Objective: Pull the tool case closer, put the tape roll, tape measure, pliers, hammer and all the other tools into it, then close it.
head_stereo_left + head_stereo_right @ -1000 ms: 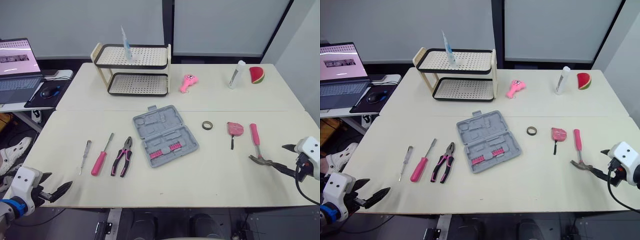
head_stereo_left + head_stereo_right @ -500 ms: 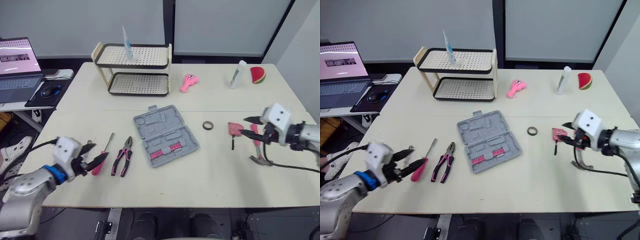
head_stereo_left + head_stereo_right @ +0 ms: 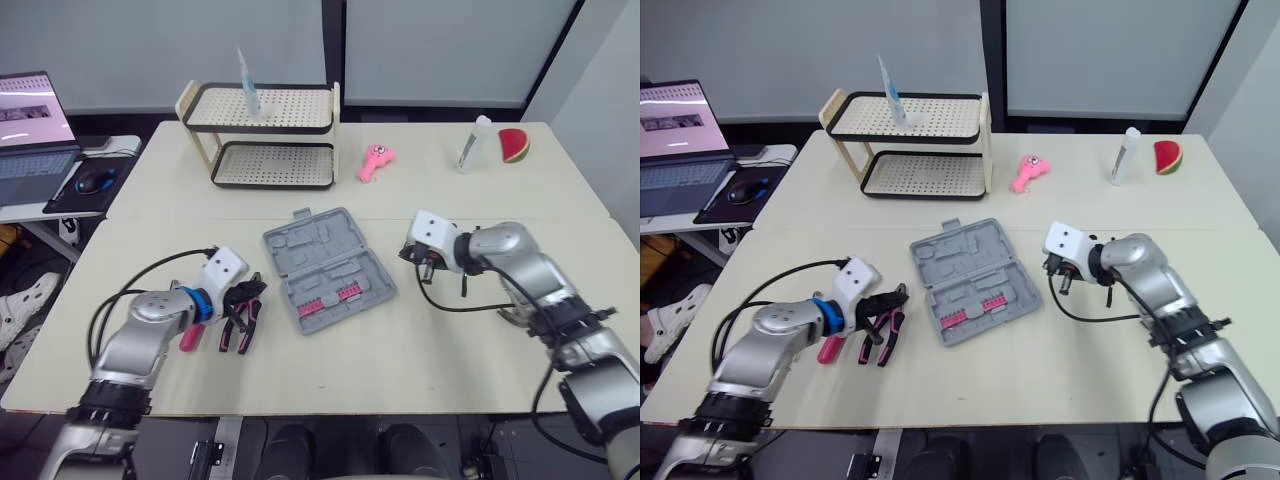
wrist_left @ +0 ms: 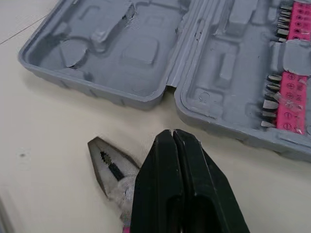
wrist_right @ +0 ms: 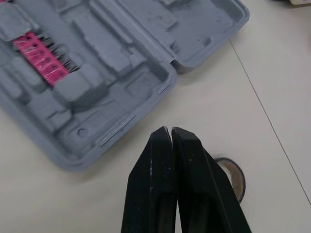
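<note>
A: Both arms are swinging inward from half a second ago. The left gripper is leaving the screwdrivers' side and hovering over the pliers. The right gripper is coming off the tape-measure spot and sitting by the case's right edge.

B: How are the jaws standing?

A: Both pairs are pressing shut, fingertip against fingertip, and carrying nothing. The left fingertips are pointing just past the pliers' open nose, towards the tool case.

B: And the case itself?

A: It is lying open mid-table between the two grippers, where it was lying before, and neither gripper is touching it. Its pink bit strip is facing up in the nearer half.

B: The other tools?

A: The pliers are keeping their place beside the case's left edge. The pink-handled screwdriver is peeking out under the left forearm.

B: What is being hidden?

A: The tape roll is showing as a partial ring behind the right fingers in the wrist view. The right forearm is covering most of the tape measure and hammer, so I am only partly making them out. The left arm is hiding the slimmer screwdriver.
</note>
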Available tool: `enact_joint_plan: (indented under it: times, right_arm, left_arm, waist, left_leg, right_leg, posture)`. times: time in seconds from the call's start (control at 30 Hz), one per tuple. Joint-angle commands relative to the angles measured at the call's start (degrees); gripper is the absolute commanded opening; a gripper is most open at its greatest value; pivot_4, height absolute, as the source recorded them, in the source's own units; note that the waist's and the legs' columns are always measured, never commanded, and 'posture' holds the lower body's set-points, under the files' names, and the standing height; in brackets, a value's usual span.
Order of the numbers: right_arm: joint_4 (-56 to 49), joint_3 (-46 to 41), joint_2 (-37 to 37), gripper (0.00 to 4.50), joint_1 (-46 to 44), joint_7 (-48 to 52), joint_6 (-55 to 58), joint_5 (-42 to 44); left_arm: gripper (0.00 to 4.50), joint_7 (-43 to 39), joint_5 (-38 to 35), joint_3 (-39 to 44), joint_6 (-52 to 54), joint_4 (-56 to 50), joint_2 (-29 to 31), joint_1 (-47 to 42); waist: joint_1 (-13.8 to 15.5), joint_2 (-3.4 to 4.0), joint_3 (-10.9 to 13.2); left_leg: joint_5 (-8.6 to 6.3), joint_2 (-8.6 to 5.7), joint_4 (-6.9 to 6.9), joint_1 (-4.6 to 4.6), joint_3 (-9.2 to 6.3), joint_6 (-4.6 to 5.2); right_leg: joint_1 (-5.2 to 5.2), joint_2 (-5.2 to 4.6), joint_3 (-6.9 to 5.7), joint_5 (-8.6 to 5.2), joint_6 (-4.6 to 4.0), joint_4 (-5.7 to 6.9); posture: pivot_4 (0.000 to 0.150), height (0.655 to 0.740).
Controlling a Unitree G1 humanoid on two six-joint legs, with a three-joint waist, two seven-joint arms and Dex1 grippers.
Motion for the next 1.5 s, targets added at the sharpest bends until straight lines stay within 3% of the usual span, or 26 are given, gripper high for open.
enact_joint_plan:
  times: [0.03, 0.3, 0.7, 0.97, 1.5]
  right_arm:
    - [9.25, -0.08, 2.54, 0.02, -5.04, -2.04, -5.30, -2.75]
    - [29.57, 0.02, 10.30, 0.02, -12.26, -7.31, -14.85, -7.02]
    - [46.67, -0.72, 19.55, 0.02, -17.78, -16.68, -23.48, -11.56]
    - [48.41, -1.80, 22.75, 0.02, -17.32, -13.38, -26.06, -11.36]
    - [46.09, -3.01, 19.29, 0.02, -15.22, -0.05, -26.79, -10.76]
  left_arm:
    - [0.00, 0.84, 2.49, -1.06, -0.95, 2.34, -0.32, -2.51]
    - [0.00, 1.66, 4.51, -1.57, -0.91, 5.17, -1.42, -4.53]
    - [0.00, 2.33, 6.29, -1.89, -1.20, 7.98, -2.74, -6.19]
    - [0.00, 1.87, 6.98, -2.51, -1.52, 9.60, -4.36, -7.48]
    - [0.00, -4.01, 6.41, -2.76, -3.05, 8.47, -3.72, -6.19]
  waist:
    - [-0.11, 0.00, 0.00]
    - [-1.13, 0.00, 0.00]
    - [-2.28, 0.02, -0.01]
    - [-2.64, 0.05, -0.04]
    - [-2.72, 0.06, -0.06]
  left_leg:
    - [0.00, 0.00, 0.00, 0.01, 0.00, 0.00]
    - [0.02, 0.00, -0.02, 0.03, -0.01, -0.03]
    - [0.08, 0.02, -0.06, 0.03, -0.05, -0.13]
    - [0.09, 0.01, -0.06, 0.05, -0.13, -0.17]
    - [0.09, 0.01, -0.07, 0.05, -0.14, -0.17]
  right_leg:
    - [0.00, 0.00, -0.01, 0.00, 0.00, 0.02]
    - [-0.06, 0.00, -0.03, 0.00, 0.00, 0.14]
    - [-0.23, 0.00, -0.08, 0.00, 0.00, 0.41]
    - [-0.21, 0.00, -0.12, 0.00, 0.00, 0.44]
    - [-0.20, 0.00, -0.12, 0.00, 0.00, 0.44]
  posture:
    - [0.150, 0.7290]
    - [0.150, 0.7290]
    - [0.150, 0.7290]
    - [0.150, 0.7290]
    - [0.150, 0.7290]
